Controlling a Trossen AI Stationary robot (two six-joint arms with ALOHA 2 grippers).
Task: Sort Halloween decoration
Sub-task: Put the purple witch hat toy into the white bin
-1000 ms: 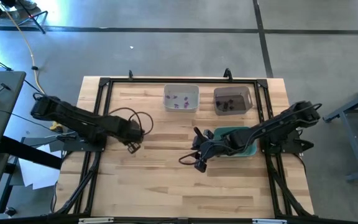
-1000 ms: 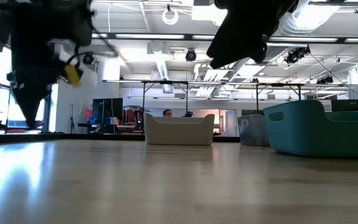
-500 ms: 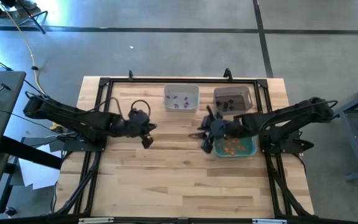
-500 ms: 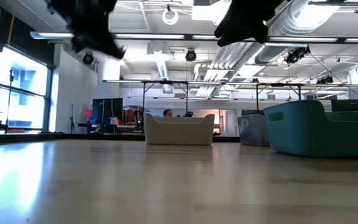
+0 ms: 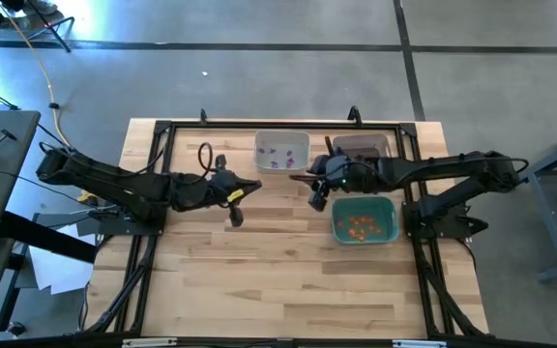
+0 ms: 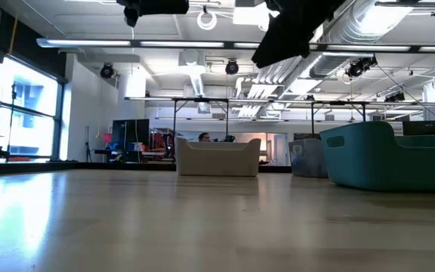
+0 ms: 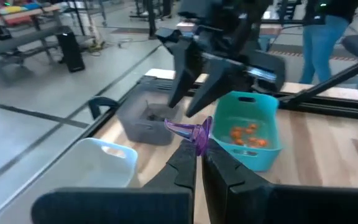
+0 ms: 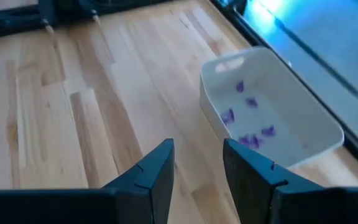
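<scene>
Left gripper (image 7: 197,163) jaws pinch purple trinket (image 7: 191,132), desk centre, near white bin (image 5: 281,152) | right gripper (image 5: 315,196) jaws apart, empty, right of it | advice: centre over purple pile before release

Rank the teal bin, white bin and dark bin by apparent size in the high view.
1. teal bin, largest and fully visible.
2. white bin, close behind; nearly alike, so the order is unsure.
3. dark bin, partly hidden by the right arm, so it cannot be ranked firmly.
</scene>
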